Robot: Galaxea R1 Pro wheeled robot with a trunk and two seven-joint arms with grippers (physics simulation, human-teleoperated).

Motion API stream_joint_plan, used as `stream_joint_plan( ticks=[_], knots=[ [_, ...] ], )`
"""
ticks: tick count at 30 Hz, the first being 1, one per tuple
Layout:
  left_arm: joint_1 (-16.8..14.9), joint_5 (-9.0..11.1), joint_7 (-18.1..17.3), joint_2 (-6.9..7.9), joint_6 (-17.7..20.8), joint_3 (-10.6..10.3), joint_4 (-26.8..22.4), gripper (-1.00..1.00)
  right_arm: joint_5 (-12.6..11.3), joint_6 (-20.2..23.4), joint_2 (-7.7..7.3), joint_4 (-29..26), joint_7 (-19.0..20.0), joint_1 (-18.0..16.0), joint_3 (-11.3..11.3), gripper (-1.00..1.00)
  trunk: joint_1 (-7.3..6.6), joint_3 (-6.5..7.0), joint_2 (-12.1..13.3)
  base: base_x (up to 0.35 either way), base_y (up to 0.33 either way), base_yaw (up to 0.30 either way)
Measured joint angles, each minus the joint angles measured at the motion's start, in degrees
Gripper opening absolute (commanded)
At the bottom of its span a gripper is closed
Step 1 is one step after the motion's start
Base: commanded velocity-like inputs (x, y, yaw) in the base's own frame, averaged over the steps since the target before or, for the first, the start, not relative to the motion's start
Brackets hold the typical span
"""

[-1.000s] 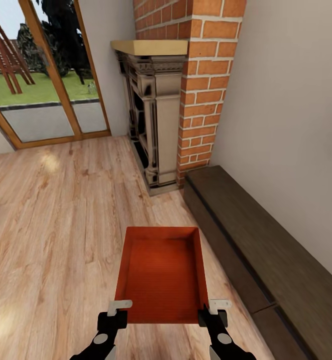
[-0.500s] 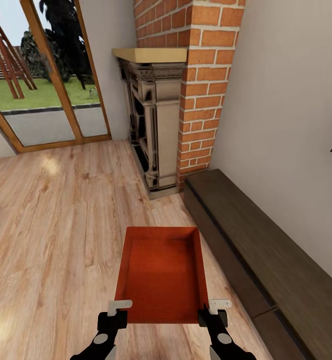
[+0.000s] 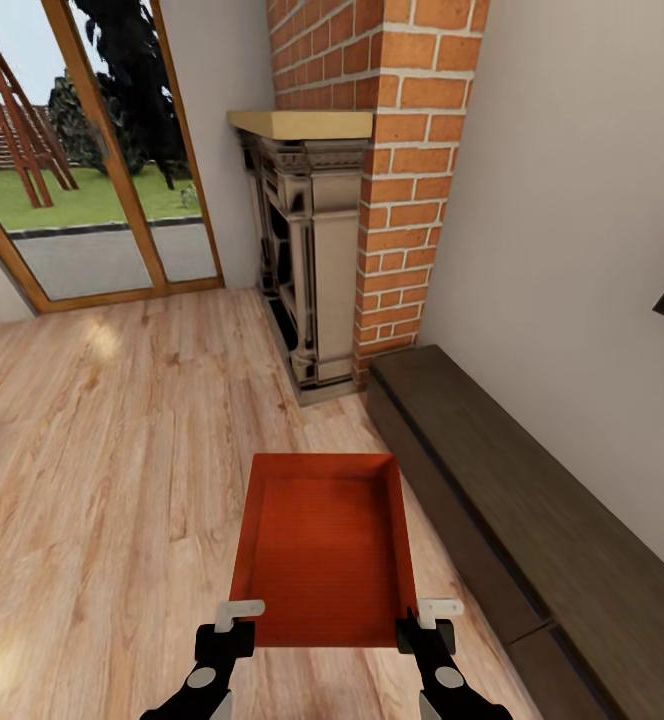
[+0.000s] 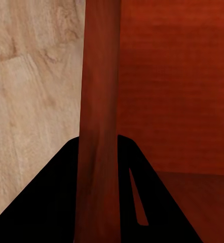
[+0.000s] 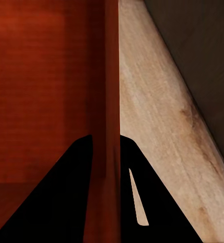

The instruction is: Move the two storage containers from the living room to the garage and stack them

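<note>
An orange-red storage container (image 3: 322, 545) sits at the lower centre of the head view, held above the light wood-plank floor (image 3: 102, 450). The left gripper (image 3: 234, 622) is clamped on its near left wall and the right gripper (image 3: 424, 620) on its near right wall, each wall running between the dark fingers in the wrist views. A brick fireplace (image 3: 362, 190) stands at upper centre, a dark low bench (image 3: 532, 520) at lower right, and a glazed door (image 3: 82, 170) at upper left.
</note>
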Motion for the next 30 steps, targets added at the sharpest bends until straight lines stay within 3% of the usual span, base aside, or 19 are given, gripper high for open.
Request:
stream_joint_plan(
  ticks=[30],
  knots=[
    [0.0,0.0,0.0,-0.01,0.0,0.0,0.0,-1.00,-0.1,0.0,-0.01,0.0,0.1,0.0,0.0,-1.00,0.00,2.81,0.0,0.000,0.000,0.000]
  ],
)
